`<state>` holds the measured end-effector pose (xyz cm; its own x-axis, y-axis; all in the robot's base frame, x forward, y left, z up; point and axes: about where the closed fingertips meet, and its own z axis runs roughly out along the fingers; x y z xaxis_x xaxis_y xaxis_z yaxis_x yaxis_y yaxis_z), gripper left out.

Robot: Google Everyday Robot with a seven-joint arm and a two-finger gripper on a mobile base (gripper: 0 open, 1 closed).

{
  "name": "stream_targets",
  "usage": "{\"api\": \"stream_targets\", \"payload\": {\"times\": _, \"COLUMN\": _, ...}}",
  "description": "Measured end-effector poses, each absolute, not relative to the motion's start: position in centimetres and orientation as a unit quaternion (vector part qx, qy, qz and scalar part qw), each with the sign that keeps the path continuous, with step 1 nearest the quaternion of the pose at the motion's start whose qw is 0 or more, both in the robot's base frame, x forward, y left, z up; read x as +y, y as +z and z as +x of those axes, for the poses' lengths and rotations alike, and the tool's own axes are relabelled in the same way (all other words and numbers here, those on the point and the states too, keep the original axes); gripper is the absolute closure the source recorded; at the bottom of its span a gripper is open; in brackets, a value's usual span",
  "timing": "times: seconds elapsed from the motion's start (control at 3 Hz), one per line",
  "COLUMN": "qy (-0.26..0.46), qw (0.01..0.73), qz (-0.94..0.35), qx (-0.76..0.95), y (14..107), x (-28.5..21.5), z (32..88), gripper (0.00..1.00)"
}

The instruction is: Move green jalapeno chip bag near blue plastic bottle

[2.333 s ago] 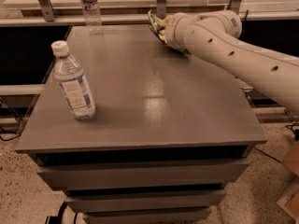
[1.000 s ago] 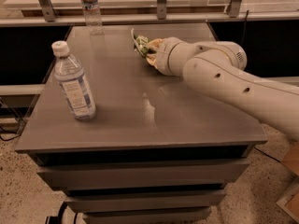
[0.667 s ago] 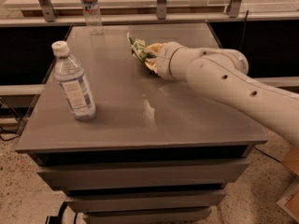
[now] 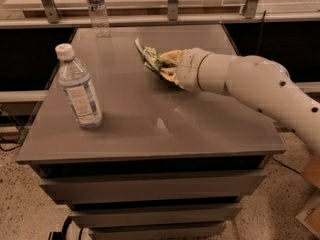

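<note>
You see the gripper (image 4: 166, 67) above the middle-back part of the grey table (image 4: 200, 129), at the end of the white arm (image 4: 260, 86) that comes in from the right side. Its fingers are closed on one end of the green jalapeno chip bag (image 4: 148, 56), and the bag is crumpled where they pinch it. The long axis of the bag runs diagonally: from the claw it points away to the left and toward the far-left corner of the table, with the free tip a little raised. Whether the bag touches the table surface, you cannot tell from here.

The blue plastic bottle (image 4: 79, 90) stands upright near the front-left of the table, well apart from the bag, with its white cap (image 4: 64, 51) screwed on. You cannot tell how full it is. A second clear bottle (image 4: 97, 11) with a dark label band stands upright at the far-left edge.
</note>
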<state>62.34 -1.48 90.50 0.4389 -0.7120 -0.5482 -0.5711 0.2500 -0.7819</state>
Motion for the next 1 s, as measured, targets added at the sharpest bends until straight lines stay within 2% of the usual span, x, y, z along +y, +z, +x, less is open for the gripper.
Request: {"api": "stream_targets", "payload": {"times": 1.0, "qy": 0.004, "qw": 0.578, "qz": -0.685, "qx": 0.443, "y": 91.4, "x": 2.2, "z": 54.5, "gripper": 1.00}}
